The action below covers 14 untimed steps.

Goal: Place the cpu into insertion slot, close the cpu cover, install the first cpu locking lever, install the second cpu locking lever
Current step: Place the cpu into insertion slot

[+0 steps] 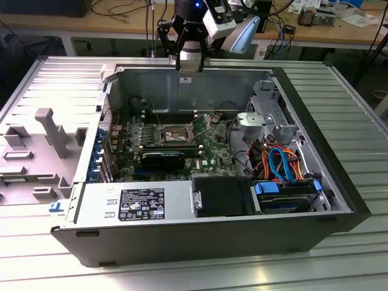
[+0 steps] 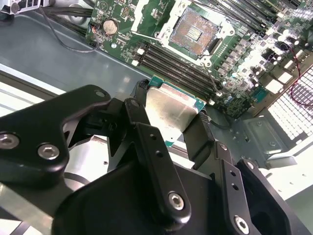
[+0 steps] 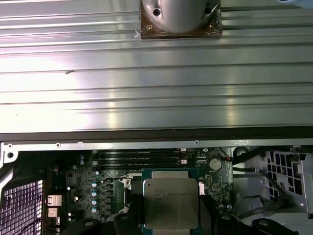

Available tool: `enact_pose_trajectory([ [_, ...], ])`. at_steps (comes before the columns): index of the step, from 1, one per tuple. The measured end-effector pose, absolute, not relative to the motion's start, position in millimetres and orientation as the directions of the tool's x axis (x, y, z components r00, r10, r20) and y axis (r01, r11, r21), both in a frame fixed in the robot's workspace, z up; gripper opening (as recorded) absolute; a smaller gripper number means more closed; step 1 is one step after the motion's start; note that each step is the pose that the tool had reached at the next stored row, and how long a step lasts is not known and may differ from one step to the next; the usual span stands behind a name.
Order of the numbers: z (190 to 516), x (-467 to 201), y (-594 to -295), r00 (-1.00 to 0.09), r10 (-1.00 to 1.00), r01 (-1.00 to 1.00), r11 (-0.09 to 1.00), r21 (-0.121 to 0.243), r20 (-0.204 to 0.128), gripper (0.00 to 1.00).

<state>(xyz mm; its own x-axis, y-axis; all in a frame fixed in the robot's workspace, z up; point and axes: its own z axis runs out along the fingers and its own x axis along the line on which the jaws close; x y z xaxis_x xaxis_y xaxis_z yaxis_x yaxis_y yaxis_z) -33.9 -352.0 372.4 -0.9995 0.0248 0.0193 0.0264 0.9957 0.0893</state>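
Gripper (image 1: 187,65) hangs above the far wall of the computer case (image 1: 151,85), which lies open on a slatted metal table (image 1: 364,121); motherboard (image 1: 212,148) lies flat on the case floor.

Fingers (image 2: 144,129) pinch the cpu (image 2: 171,110) by two opposite edges; dull metal lid faces the first wrist view, green substrate edge shows in the second wrist view; chip sits square between the pads and looks roughly level.

Insertion slot (image 2: 195,30) lies near the middle of the motherboard, beside the long black memory slots (image 2: 171,66); its contact field is bare; a silvery frame piece at its edge, likely the cpu cover (image 2: 146,12), appears swung back, though I cannot be sure. Cpu is well apart from the slot, high over the board's far edge; nothing seated yet.

Step in hand, as judged: carrying the cpu to the slot. To do it well:
- keep the chip flat; a tilted chip would meet the contacts corner first
- line its edges up with the socket rim while clear of it; no sliding across the contacts
- match chip orientation to the socket; keying marks are too small to read here
- come straight down; let it settle rather than press
- keep the finger linkages clear of the case wall and the raised frame
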Motion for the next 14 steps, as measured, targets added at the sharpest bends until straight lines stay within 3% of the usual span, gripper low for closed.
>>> enact_pose_trajectory([
  [14, 367.6, -33.9, -353.0, -1.000, 0.025, 0.026, 0.996, 0.089, 0.019, 0.55],
])
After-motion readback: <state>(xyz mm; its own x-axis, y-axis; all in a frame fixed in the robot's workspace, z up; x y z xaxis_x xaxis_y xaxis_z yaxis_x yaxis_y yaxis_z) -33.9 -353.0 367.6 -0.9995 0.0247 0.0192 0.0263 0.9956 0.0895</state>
